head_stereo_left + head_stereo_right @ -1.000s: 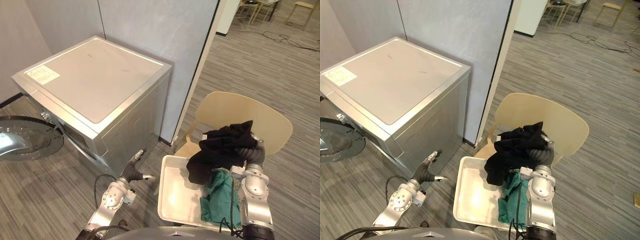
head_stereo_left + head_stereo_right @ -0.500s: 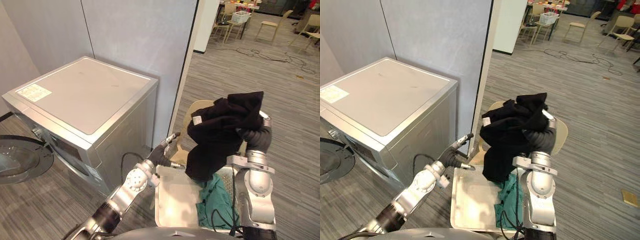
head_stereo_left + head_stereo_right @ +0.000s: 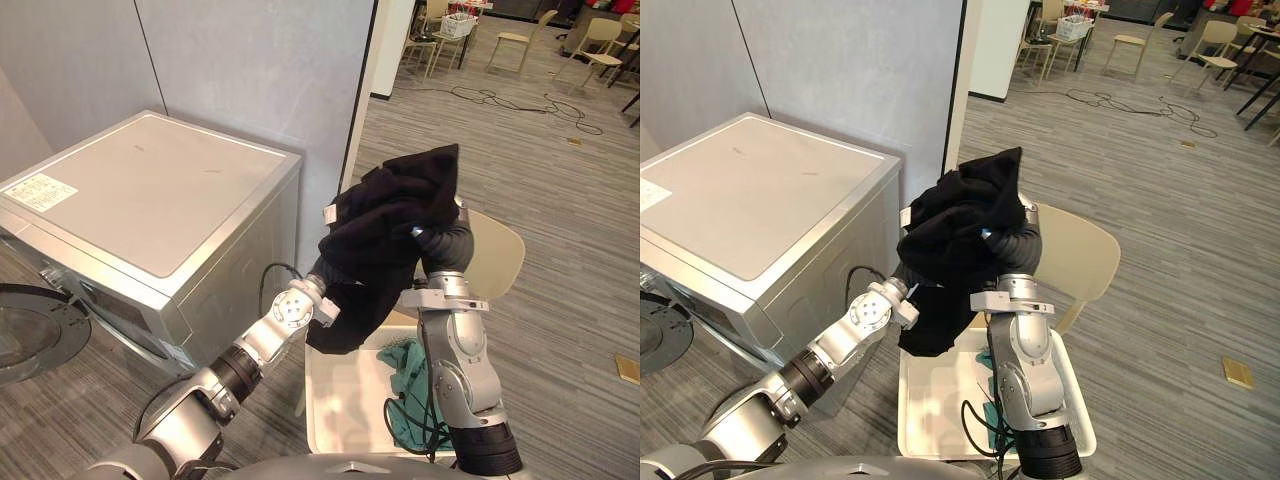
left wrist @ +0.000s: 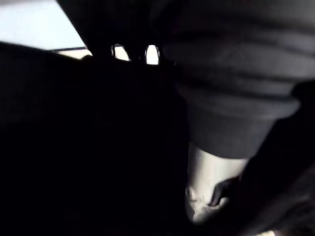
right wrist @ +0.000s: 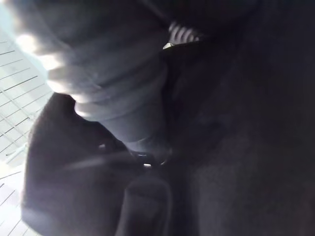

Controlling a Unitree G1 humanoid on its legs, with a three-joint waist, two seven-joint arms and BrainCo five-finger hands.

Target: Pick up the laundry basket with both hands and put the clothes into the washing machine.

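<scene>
Nearest, at 6 o'clock in the head views, sits the white basket (image 3: 345, 405). Neither hand is on it, and a green garment (image 3: 405, 378) lies crumpled against its 3 o'clock side, leaving the rest of its bottom bare. The right arm rises straight up from the basket's 4 o'clock corner. At its top the right hand (image 3: 446, 246) is buried in a black garment (image 3: 385, 215). That garment is lifted clear above the basket at the middle of the view, bunched at the top, with a loose fold hanging down toward the basket's 11 o'clock corner. Only the hand's dark ribbed cover shows outside the cloth, so I cannot tell how its fingers are set. The left arm comes up from 7 o'clock, and the left hand (image 3: 321, 273) goes into the same black garment from its 8 o'clock side. Its fingers are also under the cloth, and I cannot tell whether they are spread or gripping. Both wrist views show little more than dark fabric close against the ribbed covers. Just behind the basket, at 3 o'clock from the garment, stands the pale back of a chair (image 3: 497, 256). At 9 to 10 o'clock is the grey washing machine (image 3: 150, 195), with a label (image 3: 40, 192) on its flat top and its round door (image 3: 30, 330) swung open at the far 9 o'clock edge. A grey wall (image 3: 250, 70) stands behind it. Farther off at 1 o'clock, cables (image 3: 500, 95) trail over the striped floor near more chairs (image 3: 520, 38).
</scene>
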